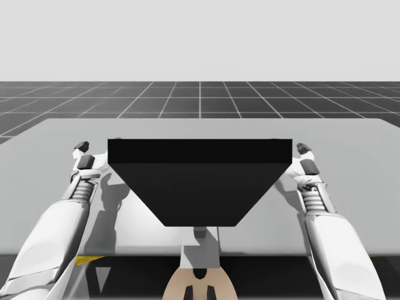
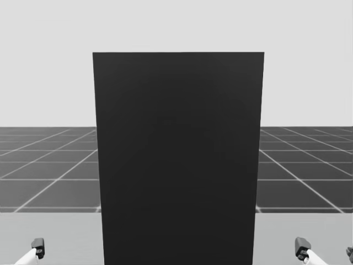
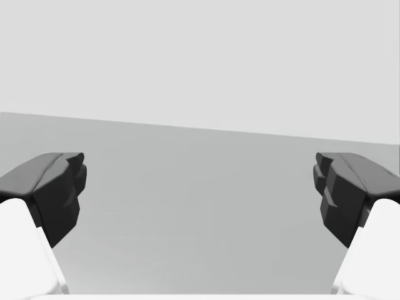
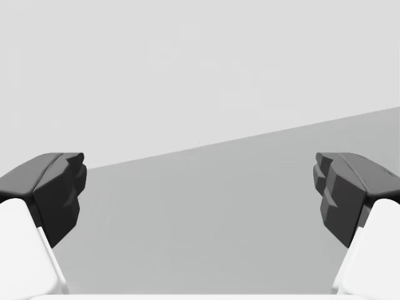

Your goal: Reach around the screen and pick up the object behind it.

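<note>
1. My left gripper (image 3: 200, 181) is over the grey table (image 1: 50, 134), just left of the black screen (image 2: 176, 165), jaws spread wide with nothing between them.
2. The black screen stands upright mid-table and hides whatever lies behind it, so I cannot tell where the object sits relative to either gripper's jaws.
3. My right gripper (image 4: 200, 181) is just right of the black screen, jaws also spread and empty.

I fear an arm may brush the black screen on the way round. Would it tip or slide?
The screen is probably stiff: its edges look straight. Standing tall on the table, it might tip if nudged high up.
</note>
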Robot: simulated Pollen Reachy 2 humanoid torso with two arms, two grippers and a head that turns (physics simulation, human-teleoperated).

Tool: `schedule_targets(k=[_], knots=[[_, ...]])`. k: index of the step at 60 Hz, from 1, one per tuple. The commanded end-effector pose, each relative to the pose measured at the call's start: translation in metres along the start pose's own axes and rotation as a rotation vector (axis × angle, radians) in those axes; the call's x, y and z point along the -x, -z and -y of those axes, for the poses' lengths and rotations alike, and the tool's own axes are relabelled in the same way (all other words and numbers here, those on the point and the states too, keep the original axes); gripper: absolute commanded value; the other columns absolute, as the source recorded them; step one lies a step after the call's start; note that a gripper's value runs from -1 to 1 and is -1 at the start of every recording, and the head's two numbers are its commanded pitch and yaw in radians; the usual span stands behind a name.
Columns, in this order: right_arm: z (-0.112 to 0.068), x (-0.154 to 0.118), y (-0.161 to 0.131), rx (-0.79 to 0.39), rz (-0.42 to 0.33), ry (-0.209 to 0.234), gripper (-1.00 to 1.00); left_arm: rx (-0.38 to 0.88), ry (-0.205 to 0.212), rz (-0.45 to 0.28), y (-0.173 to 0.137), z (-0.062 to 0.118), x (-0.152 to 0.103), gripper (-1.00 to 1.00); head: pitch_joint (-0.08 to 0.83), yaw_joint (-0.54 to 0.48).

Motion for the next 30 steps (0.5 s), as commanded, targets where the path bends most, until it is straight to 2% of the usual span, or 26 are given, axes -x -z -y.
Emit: schedule_targets(k=[1,3,6,8,10,11,15,22,25,28,30], knots=[[-0.004,0.002,-0.003,-0.026,-0.014,-0.015,-1.00,0.003,0.006,-0.008,0.000,0.000,0.000,-1.00,-0.004,0.01],[-0.005,0.002,-0.003,-0.046,-0.015,-0.018,-1.00,0.006,0.005,-0.010,0.000,0.000,0.001,-1.00,-0.004,0.01],[-0.007,0.002,-0.005,-0.091,-0.037,0.008,-1.00,0.016,0.006,-0.026,0.000,0.001,0.001,-1.00,-0.004,0.01],[-0.008,0.003,-0.004,-0.100,-0.047,-0.009,-1.00,0.022,0.003,-0.032,0.000,0.001,0.002,-1.00,-0.004,0.01],[-0.008,0.003,-0.005,-0.126,-0.077,0.010,-1.00,0.037,0.003,-0.045,0.000,0.001,0.002,-1.00,-0.003,0.01],[-0.009,0.004,-0.005,-0.149,-0.105,0.034,-1.00,0.051,0.002,-0.058,0.000,0.001,0.002,-1.00,-0.003,0.01],[-0.010,0.006,-0.007,-0.202,-0.167,0.022,-1.00,0.105,-0.014,-0.113,-0.002,0.000,0.002,-1.00,-0.001,0.00],[-0.013,0.011,-0.010,-0.284,-0.249,0.012,-1.00,0.208,0.032,-0.218,-0.006,0.002,0.006,-1.00,0.005,0.00],[-0.015,0.014,-0.011,-0.307,-0.295,0.026,-1.00,0.246,0.058,-0.267,-0.008,0.005,0.009,-1.00,0.008,0.00],[-0.016,0.015,-0.012,-0.340,-0.319,0.020,-1.00,0.276,0.063,-0.289,-0.010,0.007,0.009,-1.00,0.010,0.00],[-0.017,0.016,-0.015,-0.399,-0.350,0.062,-1.00,0.331,0.076,-0.306,-0.015,0.009,0.009,-1.00,0.011,0.00]])
